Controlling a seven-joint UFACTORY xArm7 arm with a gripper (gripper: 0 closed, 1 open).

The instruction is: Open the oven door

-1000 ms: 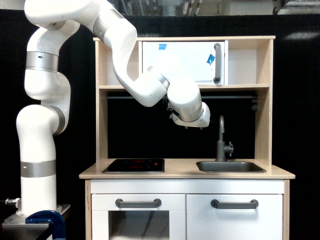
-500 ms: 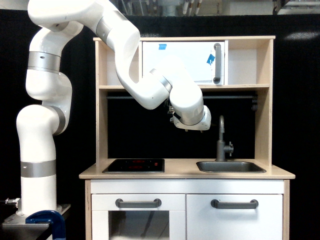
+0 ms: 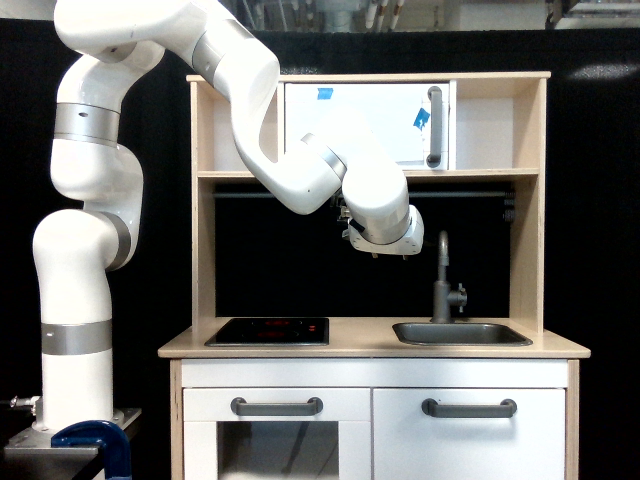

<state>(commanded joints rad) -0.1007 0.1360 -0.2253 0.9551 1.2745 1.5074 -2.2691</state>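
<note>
The oven door [image 3: 365,125] is the wide white panel in the upper shelf of the toy kitchen, with blue tape pieces and a vertical grey bar handle [image 3: 434,126] on its right side. It sits flush in its frame, shut. My white arm reaches in from the exterior view's left, and its wrist [image 3: 388,225] hangs below the shelf, under the door and left of the handle. The gripper's fingers are hidden behind the wrist, so their state does not show. Nothing touches the door or handle.
A grey faucet [image 3: 442,285] and sink [image 3: 460,333] stand right below the wrist. A black hob [image 3: 268,331] lies at the counter's left. Two lower white doors carry horizontal grey handles [image 3: 277,406] [image 3: 469,407]. Wooden side posts [image 3: 529,200] frame the shelf.
The wrist shifted only a little, first slightly down and to the exterior view's right, then back up. The oven door stayed shut.
</note>
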